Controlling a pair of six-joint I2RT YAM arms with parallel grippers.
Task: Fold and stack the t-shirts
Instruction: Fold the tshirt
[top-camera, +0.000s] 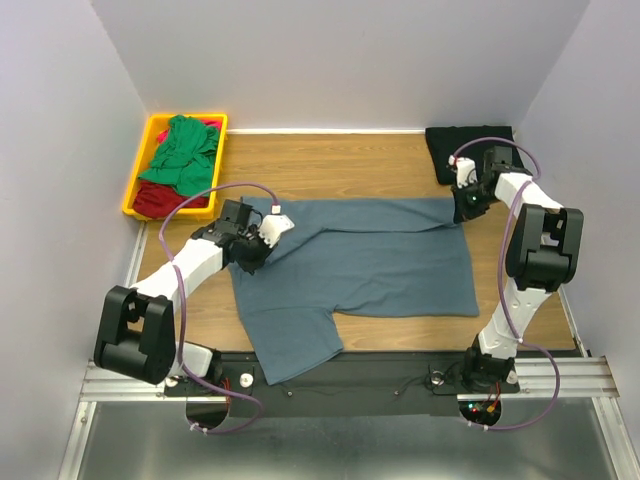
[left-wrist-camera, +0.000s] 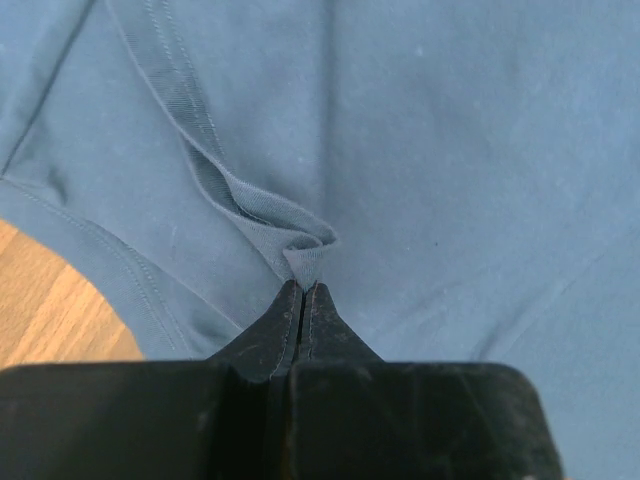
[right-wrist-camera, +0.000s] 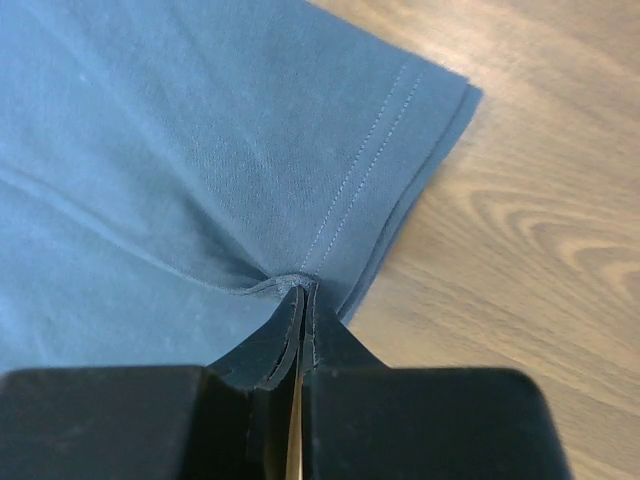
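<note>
The slate blue-grey t-shirt (top-camera: 350, 265) lies spread on the wooden table, partly folded along its far edge, one sleeve hanging over the near edge. My left gripper (top-camera: 262, 240) is shut on a fold of its far sleeve's hem. My right gripper (top-camera: 466, 203) is shut on the hemmed edge of the shirt (right-wrist-camera: 295, 285) at its far right corner. A folded black t-shirt (top-camera: 455, 150) lies at the back right. The green t-shirt (top-camera: 182, 150) lies on the red t-shirt (top-camera: 160, 197) in the yellow tray.
The yellow plastic tray (top-camera: 137, 175) stands at the back left beside the left wall. Bare wood (right-wrist-camera: 540, 200) shows right of the shirt's hem. White walls close in three sides. A metal rail (top-camera: 330, 380) runs along the near edge.
</note>
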